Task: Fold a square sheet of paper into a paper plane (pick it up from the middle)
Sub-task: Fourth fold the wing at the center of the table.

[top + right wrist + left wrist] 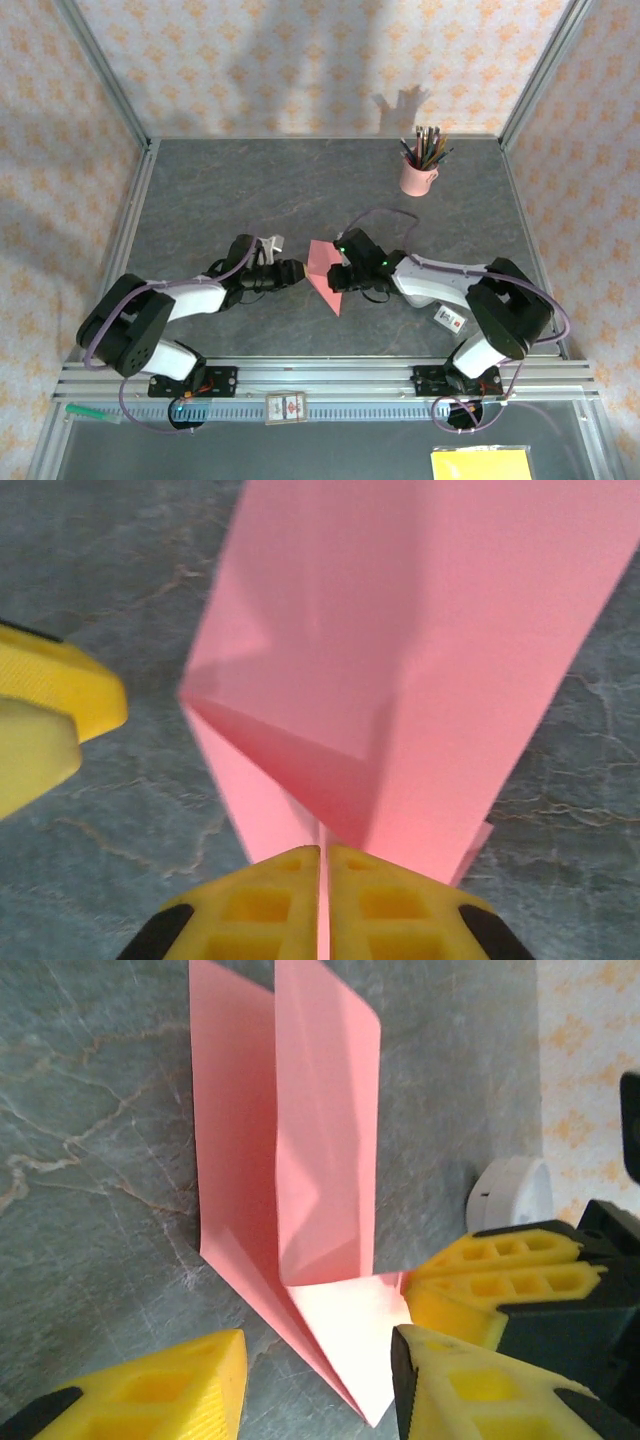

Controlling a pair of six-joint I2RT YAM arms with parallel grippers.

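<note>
Papered walls with an orange motif close round a grey marbled table; both arms reach in from the near edge and meet at its middle. From overhead, the left gripper points at the paper from the left; the right gripper sits at its right edge; the paper lies mid-table as a pink pointed shape, tip toward the near edge.

In the left wrist view the left gripper stands wide apart, holding nothing; the paper is folded, two long flaps rising off the table; its pale tip lies between the yellow fingers, close to the right-hand one; whether it touches cannot be told. The right gripper comes in from the right, fingers together at the paper's edge.

In the right wrist view the right gripper is clamped on the paper, the sheet pinched in the thin slit between its fingers; a left finger juts in, cut off by the frame.

A pink cup of pencils stands far right; a yellow pad is cut off at the bottom edge; a small card lies by the right arm; a white round thing sits half hidden behind the right gripper, too unclear to name.
</note>
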